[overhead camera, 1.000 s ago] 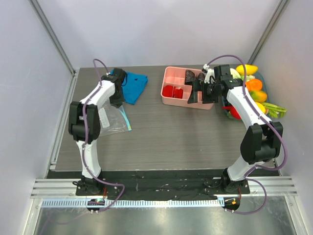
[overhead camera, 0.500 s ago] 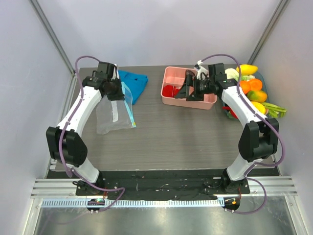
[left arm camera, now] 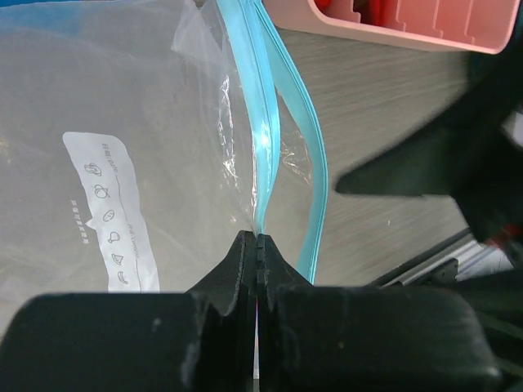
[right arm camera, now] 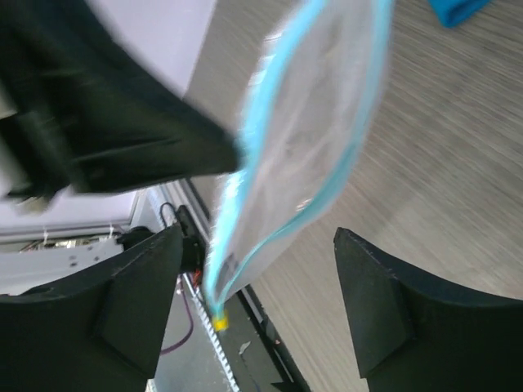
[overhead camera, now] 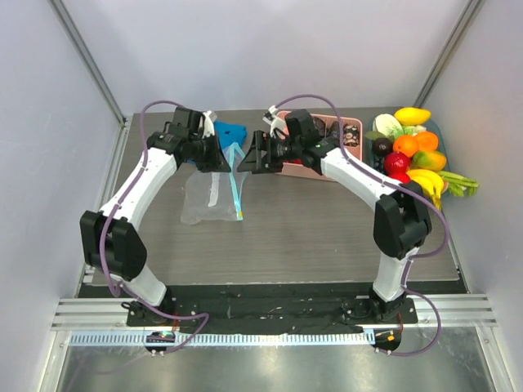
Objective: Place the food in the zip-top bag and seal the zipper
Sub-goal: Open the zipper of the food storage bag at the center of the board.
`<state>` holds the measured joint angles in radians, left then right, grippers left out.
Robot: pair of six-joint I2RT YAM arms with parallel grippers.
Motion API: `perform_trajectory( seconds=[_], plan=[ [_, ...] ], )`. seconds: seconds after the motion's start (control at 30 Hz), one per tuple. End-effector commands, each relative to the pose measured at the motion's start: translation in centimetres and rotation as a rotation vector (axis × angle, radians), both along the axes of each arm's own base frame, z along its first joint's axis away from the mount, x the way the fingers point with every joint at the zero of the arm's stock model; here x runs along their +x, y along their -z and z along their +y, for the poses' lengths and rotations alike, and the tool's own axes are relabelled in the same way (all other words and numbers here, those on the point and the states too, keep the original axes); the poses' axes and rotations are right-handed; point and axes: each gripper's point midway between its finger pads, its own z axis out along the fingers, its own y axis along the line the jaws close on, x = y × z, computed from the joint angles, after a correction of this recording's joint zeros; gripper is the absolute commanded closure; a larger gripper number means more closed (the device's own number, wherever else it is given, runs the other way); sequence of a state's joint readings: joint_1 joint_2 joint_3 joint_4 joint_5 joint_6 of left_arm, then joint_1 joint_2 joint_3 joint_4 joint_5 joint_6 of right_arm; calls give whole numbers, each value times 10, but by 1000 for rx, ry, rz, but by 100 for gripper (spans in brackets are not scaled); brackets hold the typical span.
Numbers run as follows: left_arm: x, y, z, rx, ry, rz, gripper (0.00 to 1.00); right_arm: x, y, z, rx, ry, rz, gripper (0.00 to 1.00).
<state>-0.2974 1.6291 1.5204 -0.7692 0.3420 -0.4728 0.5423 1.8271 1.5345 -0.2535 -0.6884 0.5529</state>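
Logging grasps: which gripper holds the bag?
The left gripper, shut on the zip-top bag at its zipper; the right gripper is open, gripping nothing.

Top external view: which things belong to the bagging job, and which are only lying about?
For the job: zip-top bag, its teal zipper, toy food piled at far right.
Lying about: blue cloth, pink tray, though the red pieces in it may be food.
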Motion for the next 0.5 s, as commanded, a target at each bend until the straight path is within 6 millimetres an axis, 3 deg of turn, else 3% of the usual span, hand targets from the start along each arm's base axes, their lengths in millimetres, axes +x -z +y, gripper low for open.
perform_trajectory(
  seconds=[0.0, 0.07, 0.17, 0.23, 0.27, 0.3, 0.37, 0.4, 0.43, 0.47],
  plan=[
    [-5, -35, -12, -96, 41, -94, 100, 24, 4, 4, 2, 82, -6, 22],
    [-9, -37, -12, -101, 47, -96, 100, 23, 18, 0, -23, 95, 16, 26],
    [-15, -42, -12, -114, 59, -109, 100, 18, 26, 0, -12, 92, 33, 47],
    [-19, -41, -9, -105, 63, -106, 100, 12, 28, 1, 8, 72, 48, 73],
    [-20, -41, -7, -103, 61, -104, 100, 10, 21, 2, 29, 60, 34, 83],
    [-21, -40, -3, -96, 55, -100, 100, 5, 16, 3, 47, 33, 32, 99],
    [-18, -37, 11, -72, 18, -91, 100, -1, 8, 1, 68, 19, 6, 99],
    [-16, -38, 16, -42, -2, -103, 100, -6, -9, -2, 94, 22, -23, 99],
    [-16, -37, 23, -7, -19, -109, 100, -9, -8, -5, 98, 38, -22, 99],
    [-16, -38, 24, 0, -13, -118, 93, -9, -19, -3, 132, 41, -56, 99]
  ],
)
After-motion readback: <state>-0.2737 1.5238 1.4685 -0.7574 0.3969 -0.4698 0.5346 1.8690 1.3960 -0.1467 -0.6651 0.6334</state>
